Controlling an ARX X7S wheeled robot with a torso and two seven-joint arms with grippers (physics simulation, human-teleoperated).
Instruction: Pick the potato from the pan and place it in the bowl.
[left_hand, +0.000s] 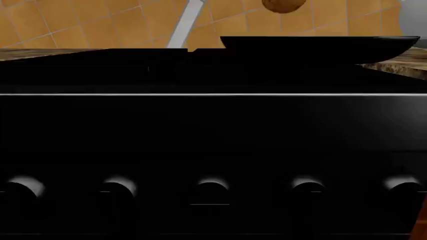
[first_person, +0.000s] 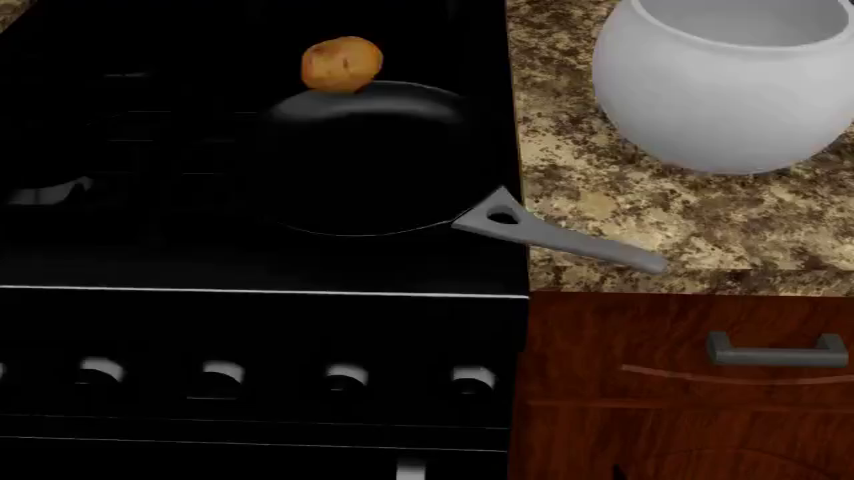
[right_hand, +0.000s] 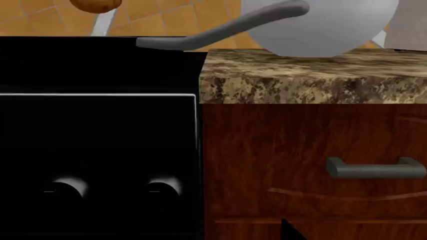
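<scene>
No hand in any view, left or right; whether open or clenched cannot be told. Both wrist views look from low down at the stove (first_person: 254, 330) front, so both arms judged parked below the desk (first_person: 641, 230) edge.

Potato (first_person: 342, 64) at the far rim of the pan (first_person: 360, 160), seemingly perched on the edge or just above it; resting or not, hard to tell. Pan on the black stove top, handle (first_person: 561, 238) angled out over the desk. Bowl (first_person: 727, 80) upright on the desk, beside the pan, mouth free.

Step in hand: the reach, not yet begun. Next, likely: raise one arm above the stove, come down over the potato with fingers spread, clear of the rim, then close. Right arm nearer the bowl, so perhaps the better pick.
</scene>
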